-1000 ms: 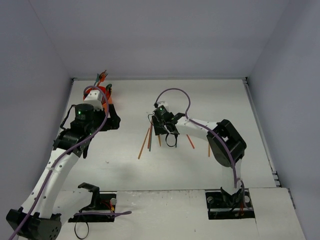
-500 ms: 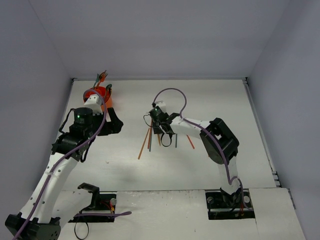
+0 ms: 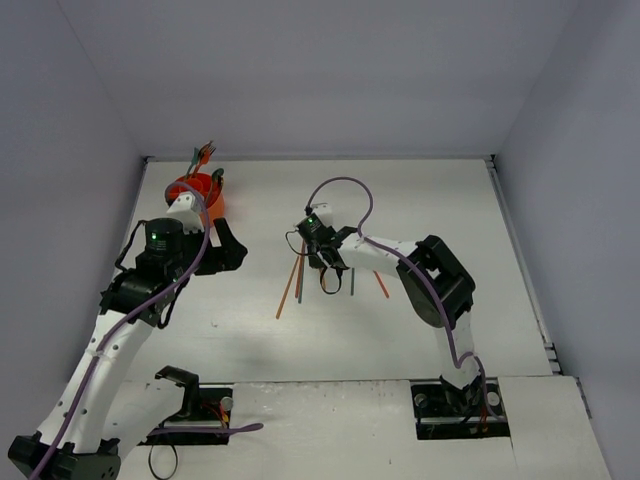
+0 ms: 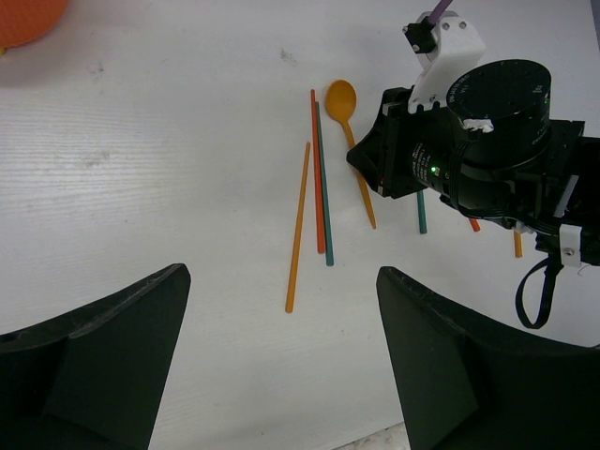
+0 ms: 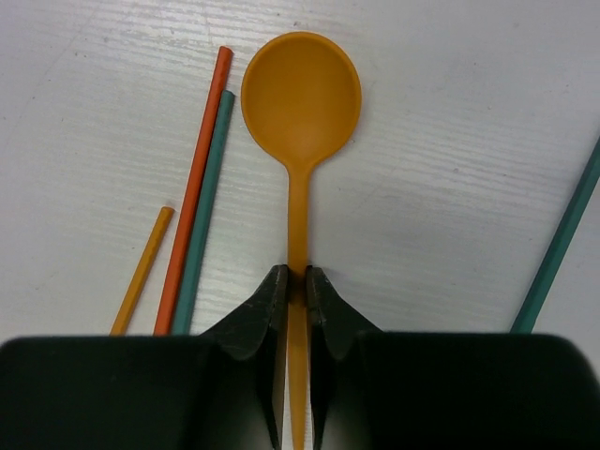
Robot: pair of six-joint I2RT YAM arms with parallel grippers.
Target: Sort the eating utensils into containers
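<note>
Two things have changed in the last second. On the left, the small round orange-red plastic cup [image 3: 193, 190] shows more now, because the left arm has pulled back from it. A few thin utensils [image 3: 205, 153] stand up out of the cup. The left tool [image 4: 281, 375] is wide and holds nothing. It hangs over the bench [image 3: 450, 220], near the loose pile.

In the middle lie a thin gold stick [image 4: 298, 225], a long orange-red stick [image 4: 317, 169] and a teal stick [image 4: 324, 197] touching it, all flat. Just to their right is the orange plastic spoon [image 5: 300, 94]. The right tool [image 5: 292, 277] has slid over to it and is now narrow, pinching the spoon's thin handle. The spoon lies flat on the bench. I think the next step is to lift it and carry it left to the cup. Another teal stick [image 5: 561, 234] lies further right.

The bench is white and flat, with faint lines in it. Plain pale grey walls stand around it on three sides.
</note>
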